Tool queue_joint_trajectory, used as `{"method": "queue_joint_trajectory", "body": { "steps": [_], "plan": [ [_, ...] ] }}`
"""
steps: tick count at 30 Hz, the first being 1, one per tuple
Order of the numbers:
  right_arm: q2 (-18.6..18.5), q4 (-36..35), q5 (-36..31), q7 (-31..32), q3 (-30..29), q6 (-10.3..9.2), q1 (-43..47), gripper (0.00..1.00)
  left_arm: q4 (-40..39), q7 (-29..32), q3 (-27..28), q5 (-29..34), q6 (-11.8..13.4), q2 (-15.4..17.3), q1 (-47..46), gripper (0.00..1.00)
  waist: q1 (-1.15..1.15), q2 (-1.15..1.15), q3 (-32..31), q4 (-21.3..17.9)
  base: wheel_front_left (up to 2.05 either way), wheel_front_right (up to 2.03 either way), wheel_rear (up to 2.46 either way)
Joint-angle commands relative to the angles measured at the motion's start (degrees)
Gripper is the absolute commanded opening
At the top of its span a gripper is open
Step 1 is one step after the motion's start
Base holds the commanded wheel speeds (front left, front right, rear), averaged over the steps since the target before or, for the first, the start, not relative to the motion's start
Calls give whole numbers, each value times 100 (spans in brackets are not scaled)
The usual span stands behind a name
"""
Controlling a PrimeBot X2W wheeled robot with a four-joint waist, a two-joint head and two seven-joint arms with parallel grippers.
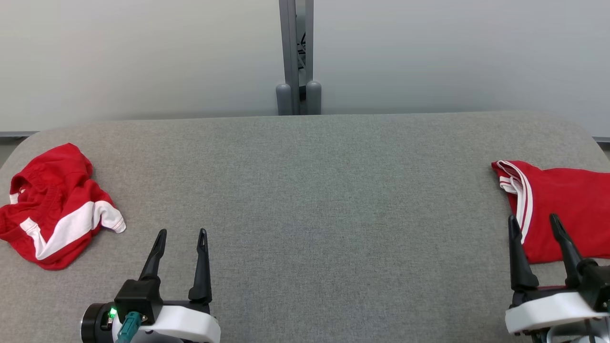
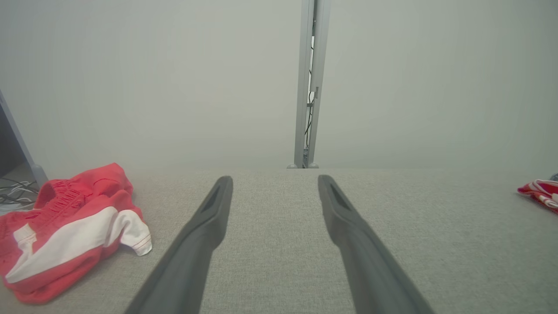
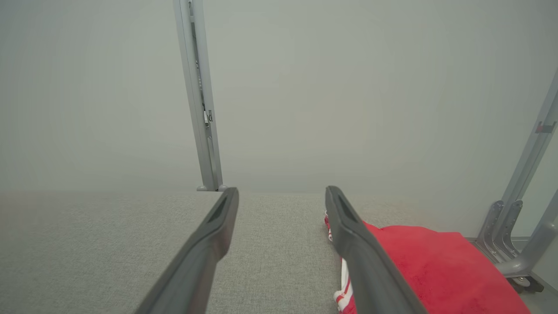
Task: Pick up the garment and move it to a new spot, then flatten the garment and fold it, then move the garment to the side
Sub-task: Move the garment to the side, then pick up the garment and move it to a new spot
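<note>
**Both grippers open, holding nothing**

The left gripper (image 1: pixel 182 233) and right gripper (image 1: pixel 532 219) stand with fingers spread wide over the grey table (image 1: pixel 305 190). The crumpled red-and-white shorts (image 1: pixel 57 205) lie bunched just outside the left gripper, apart from it. A folded red garment (image 1: pixel 567 209) lies under the right gripper's outer finger; whether they touch I cannot tell.

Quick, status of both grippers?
Left gripper: open, holding nothing.
Right gripper: open, holding nothing, at the folded red garment's edge.
</note>
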Motion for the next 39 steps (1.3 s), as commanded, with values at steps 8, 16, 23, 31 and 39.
{"method": "queue_joint_trajectory", "body": {
  "steps": [8,16,23,31,39],
  "plan": [
    [4,24,169,-4,199,1,209,100,73,-1,43,-42,93,20,75,100,0,0,-52,56,0,0,0],
    [-6,-22,253,-4,285,0,182,100,137,-1,23,-68,72,22,97,100,0,0,-40,110,0,0,0],
    [-6,-16,184,-4,287,0,150,100,176,-1,-31,-68,50,22,22,100,0,0,-18,151,0,0,0],
    [-6,23,234,-4,298,0,152,100,204,-1,-22,-78,36,22,12,100,0,0,-16,183,0,0,0],
    [-5,51,297,-4,260,0,120,100,220,-1,35,-223,6,23,-24,100,0,0,2,218,0,0,0]
  ]
}}
